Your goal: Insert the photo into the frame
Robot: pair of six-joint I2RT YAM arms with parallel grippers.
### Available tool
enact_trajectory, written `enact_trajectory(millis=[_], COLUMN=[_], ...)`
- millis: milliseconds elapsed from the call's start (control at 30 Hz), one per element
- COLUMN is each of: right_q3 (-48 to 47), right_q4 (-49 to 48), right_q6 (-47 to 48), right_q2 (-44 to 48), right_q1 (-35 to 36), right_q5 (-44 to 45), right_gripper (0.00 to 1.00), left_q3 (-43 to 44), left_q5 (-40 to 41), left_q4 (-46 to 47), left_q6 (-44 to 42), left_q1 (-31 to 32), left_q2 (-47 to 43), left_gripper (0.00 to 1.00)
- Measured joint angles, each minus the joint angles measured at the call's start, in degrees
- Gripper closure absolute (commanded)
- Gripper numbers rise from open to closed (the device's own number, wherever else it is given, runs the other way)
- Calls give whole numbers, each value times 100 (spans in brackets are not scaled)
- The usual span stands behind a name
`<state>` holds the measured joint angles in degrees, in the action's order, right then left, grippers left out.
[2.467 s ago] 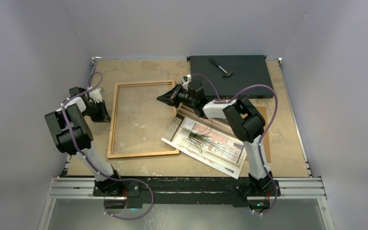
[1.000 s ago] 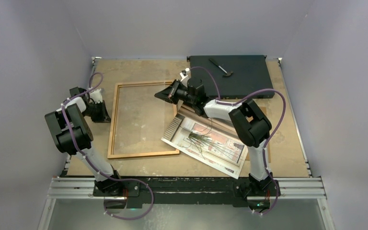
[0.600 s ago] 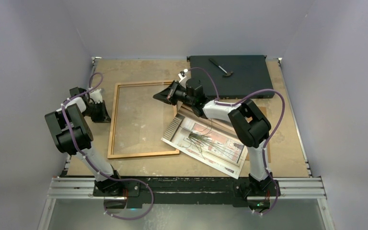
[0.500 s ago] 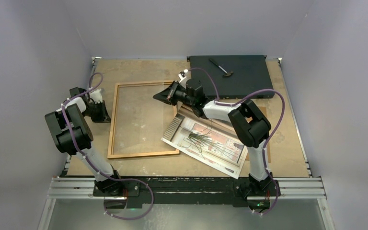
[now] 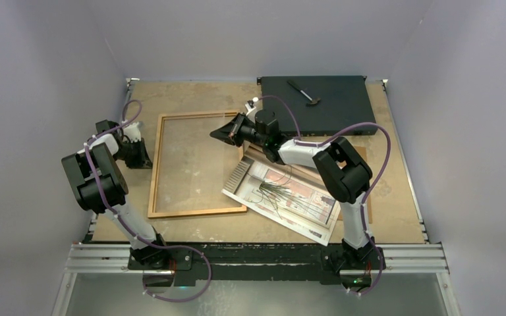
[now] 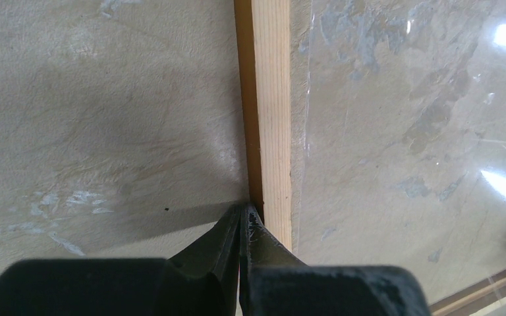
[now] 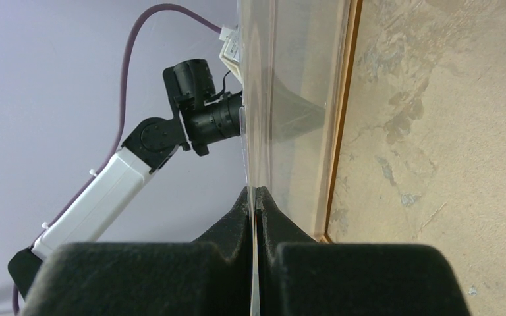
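The thin wooden frame (image 5: 197, 210) lies flat on the left half of the table. My right gripper (image 5: 221, 133) is over its far right corner, shut on the right edge of the clear pane (image 7: 296, 66), which it holds lifted and tilted. In the right wrist view the thin sheet runs edge-on between the gripper's tips (image 7: 255, 192), with the frame's rail (image 7: 342, 112) beside it. The photo (image 5: 283, 197) lies face up, skewed, to the right of the frame. My left gripper (image 5: 146, 157) is shut and empty, its tips (image 6: 242, 210) pressed against the outer side of the frame's left rail (image 6: 273, 99).
A brown hardboard sheet (image 5: 366, 197) lies under the photo. A black flat box (image 5: 329, 108) with a small tool (image 5: 303, 92) on it sits at the back right. Walls close in the table on three sides.
My right gripper has crept a little to the left and farther back with the pane's edge. The left arm, the frame and the photo have not moved.
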<state>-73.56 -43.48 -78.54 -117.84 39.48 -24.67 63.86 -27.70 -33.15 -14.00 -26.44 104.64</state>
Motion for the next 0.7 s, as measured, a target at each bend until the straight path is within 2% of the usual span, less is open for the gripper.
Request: enact_trajectory(millis=[700], right_q3=[-2], right_q4=[116], right_q6=[-55], right_q2=[-2], right_q1=[74], right_q5=[146], right_gripper=[100], left_q3=[-2], left_q5=[0], left_q4=[4], left_q6=[0], left_q1=[0], left_q2=[-4], left_gripper=[100])
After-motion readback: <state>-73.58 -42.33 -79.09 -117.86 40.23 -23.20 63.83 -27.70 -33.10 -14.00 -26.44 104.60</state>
